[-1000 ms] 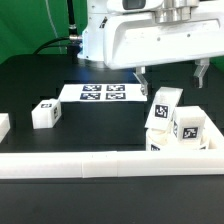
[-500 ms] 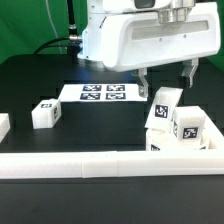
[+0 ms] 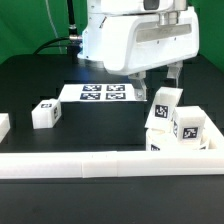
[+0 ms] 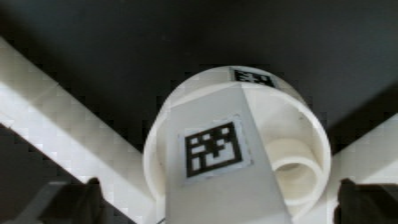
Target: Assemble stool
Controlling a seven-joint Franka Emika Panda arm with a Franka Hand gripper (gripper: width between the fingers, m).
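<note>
My gripper (image 3: 160,80) is open and empty, its fingers (image 3: 143,82) hanging just above the top of an upright white stool leg (image 3: 165,106) at the exterior view's right. A second tagged leg (image 3: 188,128) stands beside it, nearer the front. In the wrist view the leg (image 4: 231,130) with its tag fills the middle, between my two dark fingertips (image 4: 71,200), with gaps on both sides; my gripper (image 4: 222,205) is not touching it. A third leg (image 3: 45,113) lies alone at the left. The round seat shows beneath the leg in the wrist view.
A long white rail (image 3: 100,163) runs along the front, with its side piece (image 3: 216,125) at the right. The marker board (image 3: 97,93) lies flat behind the middle. A white piece (image 3: 3,125) shows at the left edge. The rail also crosses the wrist view (image 4: 54,100).
The finger on the exterior view's right looks nearer the other because the hand has turned; the gripper has stayed open. The legs have not moved.
</note>
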